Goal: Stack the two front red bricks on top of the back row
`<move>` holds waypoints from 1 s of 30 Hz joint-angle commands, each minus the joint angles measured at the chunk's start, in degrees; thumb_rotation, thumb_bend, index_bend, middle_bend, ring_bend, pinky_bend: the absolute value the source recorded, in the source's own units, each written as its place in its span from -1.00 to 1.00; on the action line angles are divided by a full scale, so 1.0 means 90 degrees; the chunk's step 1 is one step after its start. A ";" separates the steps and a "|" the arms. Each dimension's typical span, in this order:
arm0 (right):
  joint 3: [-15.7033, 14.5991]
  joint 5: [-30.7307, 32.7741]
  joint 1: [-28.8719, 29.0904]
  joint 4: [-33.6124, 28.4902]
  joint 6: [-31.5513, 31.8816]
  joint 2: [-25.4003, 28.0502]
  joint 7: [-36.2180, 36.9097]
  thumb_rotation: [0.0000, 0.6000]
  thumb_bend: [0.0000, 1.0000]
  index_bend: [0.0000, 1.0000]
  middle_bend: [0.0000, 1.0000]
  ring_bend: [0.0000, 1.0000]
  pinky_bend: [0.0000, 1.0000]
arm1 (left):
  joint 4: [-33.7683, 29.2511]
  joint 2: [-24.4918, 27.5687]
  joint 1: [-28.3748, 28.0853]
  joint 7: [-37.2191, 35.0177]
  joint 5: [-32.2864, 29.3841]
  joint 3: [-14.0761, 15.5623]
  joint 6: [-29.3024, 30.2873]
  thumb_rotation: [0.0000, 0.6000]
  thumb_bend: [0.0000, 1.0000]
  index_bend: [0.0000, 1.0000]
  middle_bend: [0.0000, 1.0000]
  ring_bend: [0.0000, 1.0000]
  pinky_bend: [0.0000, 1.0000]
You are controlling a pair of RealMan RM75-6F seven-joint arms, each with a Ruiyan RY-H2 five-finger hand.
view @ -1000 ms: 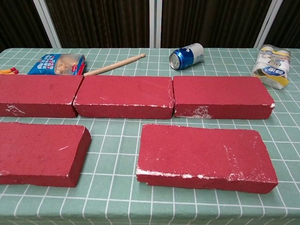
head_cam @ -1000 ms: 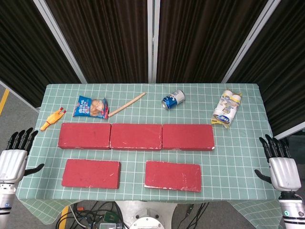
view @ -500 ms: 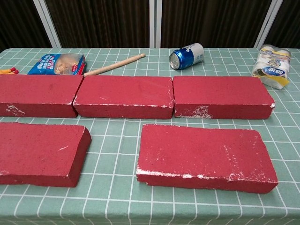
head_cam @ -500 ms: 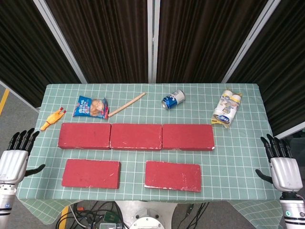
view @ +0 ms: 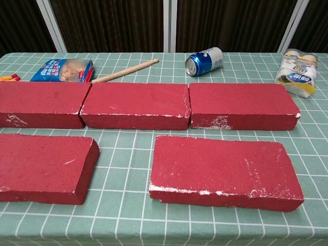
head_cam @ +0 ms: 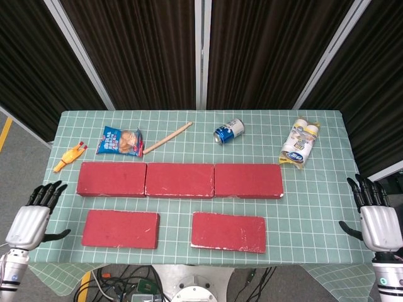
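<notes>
Altogether five red bricks on the table [head_cam: 315,207], three in the back row [head_cam: 179,180], two front bricks [head_cam: 119,228] [head_cam: 228,231] near the front edge, left hand [head_cam: 31,223] and right hand [head_cam: 380,225] spread, holding nothing

We see a table covered by a green checked cloth [head_cam: 315,207]. Toward twelve o'clock on it a blue drink can [head_cam: 228,131] lies on its side. At about eleven o'clock a wooden stick [head_cam: 167,138] lies slanted, its lower end just beside a blue snack packet [head_cam: 119,141]. Further out at ten o'clock a yellow rubber chicken toy [head_cam: 68,156] lies near the cloth's edge. At two o'clock we find a wrapped pack of white rolls [head_cam: 300,143].
</notes>
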 commanded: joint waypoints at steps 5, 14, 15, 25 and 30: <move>0.0071 0.0050 -0.0006 -0.0080 0.0052 0.0099 0.0090 1.00 -0.90 -1.00 -1.00 -1.00 -1.00 | -0.0537 -0.0015 -0.0458 0.0074 0.0102 0.0238 -0.0923 1.00 -1.00 -0.96 -1.00 -1.00 -1.00; 0.0053 0.0022 0.0012 -0.0077 0.0008 0.0106 0.0215 1.00 -0.90 -1.00 -1.00 -1.00 -1.00 | -0.1217 -0.0159 -0.0913 0.1113 -0.0593 0.0237 -0.1820 1.00 -1.00 -0.98 -1.00 -1.00 -1.00; 0.0055 0.0011 0.0010 -0.0074 0.0019 0.0119 0.0241 1.00 -0.90 -1.00 -1.00 -1.00 -1.00 | -0.1302 -0.0179 -0.0952 0.1202 -0.0679 0.0237 -0.1883 1.00 -1.00 -0.98 -1.00 -1.00 -1.00; 0.0037 -0.0011 -0.0030 0.0003 0.0063 0.0156 0.0410 1.00 -0.90 -1.00 -1.00 -1.00 -1.00 | -0.1214 -0.0875 -0.1321 0.1667 -0.1113 0.0154 -0.2291 1.00 -1.00 -1.00 -1.00 -1.00 -1.00; 0.0030 0.0007 -0.0034 0.0049 0.0047 0.0134 0.0449 1.00 -0.90 -1.00 -1.00 -1.00 -1.00 | -0.0999 -0.1261 -0.1492 0.1876 -0.1441 0.0073 -0.2409 1.00 -1.00 -1.00 -1.00 -1.00 -1.00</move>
